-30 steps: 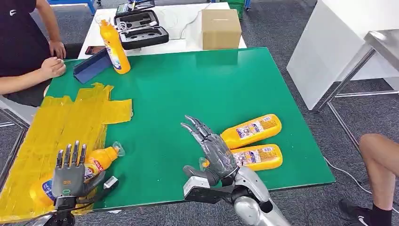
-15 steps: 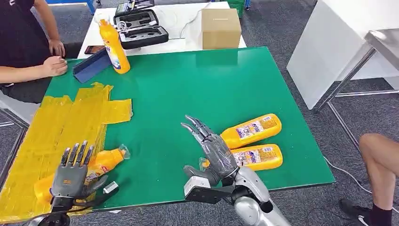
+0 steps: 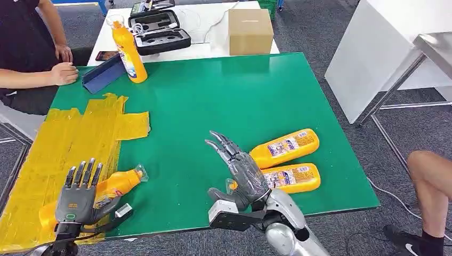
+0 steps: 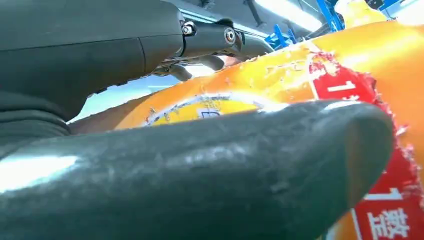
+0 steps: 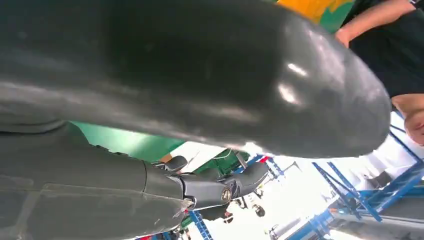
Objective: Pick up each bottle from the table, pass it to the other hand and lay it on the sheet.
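An orange bottle [image 3: 118, 183] lies on the yellow sheet [image 3: 69, 138] at the near left, its clear cap reaching out over the green table [image 3: 224, 101]. My left hand [image 3: 77, 200] hovers over its lower body with the fingers straight and spread. In the left wrist view the thumb [image 4: 200, 170] lies right beside the bottle's label [image 4: 300, 75]. My right hand [image 3: 242, 173] is open, fingers stretched forward, just left of two orange bottles [image 3: 285, 146] [image 3: 290, 177] lying near the front right edge. A further orange bottle [image 3: 130, 53] stands upright at the far left.
A person sits at the far left with a hand [image 3: 63, 73] on the table corner, next to a blue tray [image 3: 104, 73]. A black case [image 3: 159, 33] and a cardboard box [image 3: 249, 32] rest on the white table behind. Someone's leg [image 3: 432, 181] is at the right.
My left hand has risen slightly over the bottle on the sheet, and the bottle's neck has swung a little to the right. The right hand has stayed still.
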`<state>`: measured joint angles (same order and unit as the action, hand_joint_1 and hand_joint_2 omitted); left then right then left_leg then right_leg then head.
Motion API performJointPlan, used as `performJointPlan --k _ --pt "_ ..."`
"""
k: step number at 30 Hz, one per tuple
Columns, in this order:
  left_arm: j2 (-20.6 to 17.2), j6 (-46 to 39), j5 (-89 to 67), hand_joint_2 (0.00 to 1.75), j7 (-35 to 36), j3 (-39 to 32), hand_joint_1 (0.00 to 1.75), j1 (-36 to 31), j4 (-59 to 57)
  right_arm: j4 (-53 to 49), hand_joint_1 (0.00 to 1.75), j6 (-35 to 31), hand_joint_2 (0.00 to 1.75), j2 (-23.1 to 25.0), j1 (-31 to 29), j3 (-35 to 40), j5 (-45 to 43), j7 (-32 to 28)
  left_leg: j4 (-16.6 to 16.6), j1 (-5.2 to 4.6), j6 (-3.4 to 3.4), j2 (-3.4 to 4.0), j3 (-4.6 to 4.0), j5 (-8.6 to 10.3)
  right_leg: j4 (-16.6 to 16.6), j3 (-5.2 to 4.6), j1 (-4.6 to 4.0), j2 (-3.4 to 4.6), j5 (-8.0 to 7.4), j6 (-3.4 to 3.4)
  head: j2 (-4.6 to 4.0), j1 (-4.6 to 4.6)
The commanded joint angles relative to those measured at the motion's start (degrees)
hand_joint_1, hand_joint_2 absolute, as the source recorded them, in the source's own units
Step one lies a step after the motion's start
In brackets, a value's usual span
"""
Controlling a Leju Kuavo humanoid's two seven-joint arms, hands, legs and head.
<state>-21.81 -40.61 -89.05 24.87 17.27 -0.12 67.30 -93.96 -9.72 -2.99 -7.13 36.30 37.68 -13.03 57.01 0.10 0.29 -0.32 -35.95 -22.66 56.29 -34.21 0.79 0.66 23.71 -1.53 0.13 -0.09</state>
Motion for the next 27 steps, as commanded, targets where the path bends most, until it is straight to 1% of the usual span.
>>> performJointPlan --k 1,2,3,4,5,6,7,8,9,10,12,13,14,15,16,17,19,20,21,22,23,27 --pt "4.88 0.61 -0.95 0.0 -4.83 -5.54 0.0 0.08 0.82 3.3 0.0 -0.22 0.0 -1.0 -2.54 1.76 -0.33 0.13 0.0 0.05 -0.03 0.04 0.19 -0.07 -0.05 0.21 -0.07 -0.03 0.03 0.06 0.0 -0.02" --pt "6.75 0.61 -0.95 0.0 -7.82 -8.45 0.0 0.24 1.11 3.4 0.0 -0.23 0.0 -0.95 -2.63 1.83 -0.35 0.12 -0.02 0.02 -0.02 0.03 0.13 -0.04 -0.05 0.14 -0.04 -0.03 0.01 0.04 0.0 -0.02" --pt "11.53 0.61 0.93 0.0 -17.0 -16.99 0.0 0.22 2.34 3.57 0.0 -0.22 0.0 -0.79 -2.85 1.98 -0.44 0.09 -0.02 0.01 -0.01 0.01 0.08 -0.01 -0.04 0.08 -0.02 -0.04 0.0 0.03 0.0 -0.02" --pt "13.77 0.61 2.71 0.0 -22.51 -21.94 0.0 -0.38 2.6 3.7 0.0 -0.03 0.0 -0.62 -3.09 2.14 -0.66 0.05 0.0 0.04 -0.01 0.03 0.16 -0.06 -0.06 0.18 -0.05 -0.05 0.02 0.04 0.0 -0.02" --pt "16.74 0.61 5.52 0.0 -30.46 -28.68 0.0 -1.84 1.87 3.81 0.0 0.03 0.0 -0.43 -3.37 2.32 -0.79 0.05 -0.01 0.02 0.0 -0.03 0.04 0.0 -0.05 0.07 -0.03 -0.09 -0.01 0.02 0.0 -0.02" --pt "19.03 0.61 9.84 0.0 -38.2 -35.13 0.0 -4.16 -0.46 3.9 0.0 0.2 0.0 -0.13 -3.66 2.61 -0.93 0.14 0.04 0.06 -0.01 -0.03 0.1 -0.05 -0.06 0.16 -0.08 -0.1 0.02 0.04 0.0 -0.02" --pt "20.12 0.61 13.49 0.0 -43.37 -34.36 0.0 -3.86 0.22 2.88 0.0 -0.17 0.0 0.35 -2.13 1.97 0.29 1.74 0.03 0.06 0.0 -0.07 0.02 0.01 -0.06 0.09 -0.07 -0.12 -0.02 0.03 0.0 0.0" --pt "19.96 4.53 16.42 0.0 -40.76 -33.13 0.0 -1.29 8.08 2.19 0.0 0.13 0.0 0.59 -0.89 1.9 1.02 1.66 0.01 0.04 0.01 -0.09 -0.02 0.04 -0.05 0.04 -0.04 -0.12 -0.02 0.02 0.0 0.0" --pt "19.06 7.5 17.93 0.0 -39.26 -32.9 0.0 -0.15 12.06 2.32 0.0 0.1 0.0 0.9 -0.89 2.16 1.09 1.6 0.03 0.07 0.0 -0.04 0.08 -0.02 -0.07 0.13 -0.08 -0.09 0.0 0.04 0.0 0.0" --pt "18.2 9.37 19.55 0.0 -38.13 -33.69 0.0 0.0 13.59 2.76 0.0 0.36 0.0 1.24 -1.5 2.72 1.0 1.52 0.07 0.07 0.01 0.01 -0.01 -0.04 -0.04 0.04 -0.08 -0.05 0.0 0.03 0.0 0.02" --pt "16.15 10.69 22.5 0.0 -38.6 -36.44 0.0 0.1 14.05 3.76 0.0 1.19 0.0 2.38 -3.32 3.69 0.51 1.77 0.11 0.09 -0.03 0.14 0.04 -0.09 0.02 0.04 -0.1 0.08 0.02 0.07 0.0 -0.02" --pt "16.12 8.45 24.62 0.0 -39.54 -38.71 0.0 1.65 15.65 4.73 0.0 2.28 0.0 3.13 -5.28 4.79 -0.66 1.76 0.08 0.07 -0.03 0.26 -0.01 -0.06 0.01 -0.07 -0.08 0.23 -0.04 0.06 0.0 0.02" --pt "16.03 9.97 27.88 0.0 -41.63 -40.53 0.0 3.33 17.58 5.59 0.0 2.63 0.0 3.97 -6.89 5.48 -1.12 2.82 0.09 0.11 -0.06 0.35 0.11 -0.13 0.01 0.03 -0.13 0.29 0.0 0.1 0.0 -0.02" --pt "16.66 10.95 28.49 0.0 -42.81 -41.66 0.0 3.59 18.53 5.83 0.0 2.55 0.0 4.12 -7.38 5.77 -1.37 3.28 0.08 0.08 -0.06 0.49 0.07 -0.13 0.03 -0.04 -0.09 0.45 -0.04 0.09 0.0 0.02" --pt "17.54 12.18 29.08 0.0 -44.0 -42.68 0.0 3.33 19.27 5.96 0.0 2.42 0.0 4.07 -7.69 5.93 -1.56 3.58 0.04 0.09 -0.03 0.39 -0.01 -0.08 0.03 -0.06 -0.08 0.37 -0.05 0.05 0.0 0.0" --pt "18.03 12.47 28.94 0.0 -44.26 -42.89 0.0 3.04 19.69 5.96 0.0 2.32 0.0 3.93 -7.72 5.91 -1.66 3.64 0.07 0.15 -0.06 0.5 0.08 -0.15 0.03 0.01 -0.14 0.45 -0.03 0.08 0.0 -0.02" --pt "18.33 12.16 27.72 0.0 -44.09 -42.06 0.0 2.69 20.37 5.68 0.0 2.21 0.0 3.5 -7.26 5.66 -1.69 3.68 0.05 0.16 -0.05 0.27 0.13 -0.13 -0.01 0.06 -0.15 0.27 0.03 0.08 0.0 0.0" --pt "18.44 11.95 27.26 0.0 -43.92 -41.8 0.0 2.64 20.55 5.58 0.0 2.19 0.0 3.41 -7.11 5.6 -1.66 3.68 0.02 0.16 -0.03 0.1 0.03 -0.03 -0.02 -0.02 -0.13 0.14 0.02 0.07 0.0 -0.02" --pt "18.44 11.95 27.26 0.0 -43.92 -41.8 0.0 2.64 20.55 5.58 0.0 2.19 0.0 3.41 -7.11 5.6 -1.66 3.68 0.06 0.22 -0.05 0.04 0.11 -0.07 -0.03 0.11 -0.19 0.05 0.1 0.1 0.0 0.0" --pt "18.73 12.13 26.86 0.0 -43.76 -41.3 0.0 2.3 20.86 5.42 0.0 2.1 0.0 3.35 -6.85 5.54 -1.59 3.61 0.02 0.18 -0.05 0.06 0.0 -0.01 -0.03 -0.02 -0.16 0.16 0.05 0.07 0.0 0.0" --pt "18.89 11.87 26.17 0.0 -43.48 -40.94 0.0 2.29 21.05 5.28 0.0 2.09 0.0 3.37 -6.72 5.53 -1.56 3.61 0.01 0.19 -0.04 0.06 0.11 -0.05 -0.05 0.11 -0.18 0.13 0.07 0.08 0.0 -0.02" --pt "19.07 11.86 26.17 0.0 -43.47 -40.78 0.0 2.28 21.06 5.26 0.0 2.09 0.0 3.4 -6.67 5.56 -1.56 3.61 0.0 0.14 -0.05 0.1 0.01 -0.02 -0.02 0.04 -0.13 0.2 0.04 0.06 0.0 -0.02"
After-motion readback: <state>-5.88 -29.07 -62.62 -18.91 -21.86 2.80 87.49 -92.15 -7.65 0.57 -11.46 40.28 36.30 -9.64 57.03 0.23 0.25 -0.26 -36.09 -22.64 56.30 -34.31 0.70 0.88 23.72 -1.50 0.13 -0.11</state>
